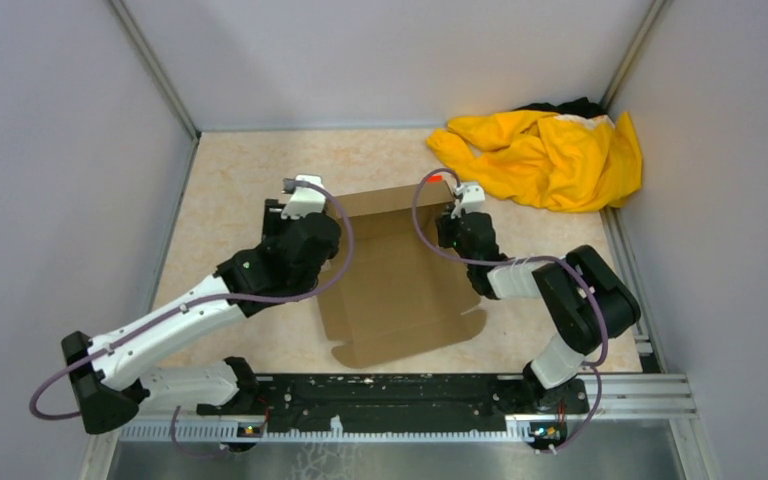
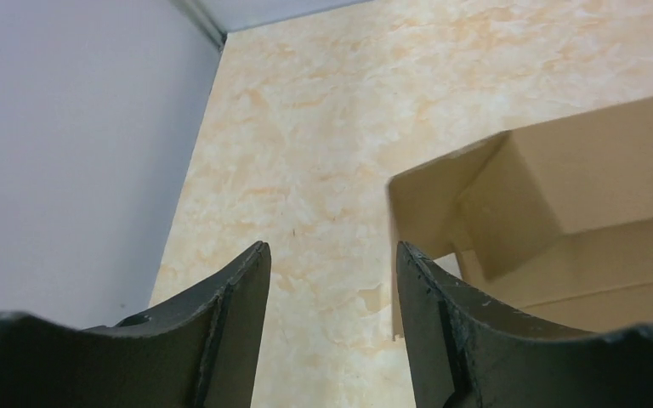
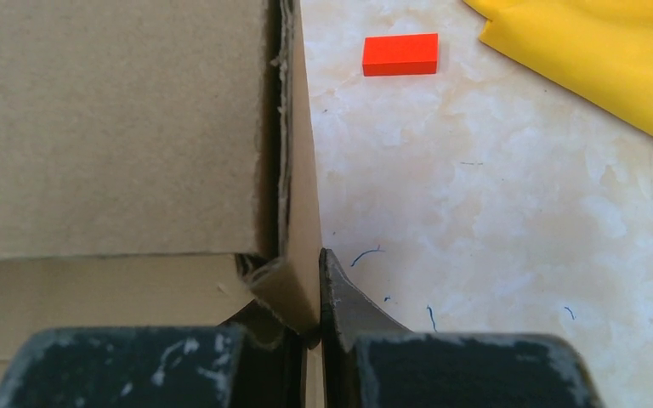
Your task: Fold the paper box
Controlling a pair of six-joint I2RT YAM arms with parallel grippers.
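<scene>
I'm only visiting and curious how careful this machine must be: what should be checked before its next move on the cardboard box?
1. Hold on the wall: ok, the right gripper is shut on the paper box at its side wall.
2. Free hand ready: ok, the left gripper is open, with nothing between its fingers.
3. Flap within reach: ok, the corner flap stands just beside one finger.
4. Clutter: ok, the red block lies on the table apart from the box.
5. The yellow cloth: ok, in the far corner.
6. Near end folded: not ok, it lies flat.
</scene>
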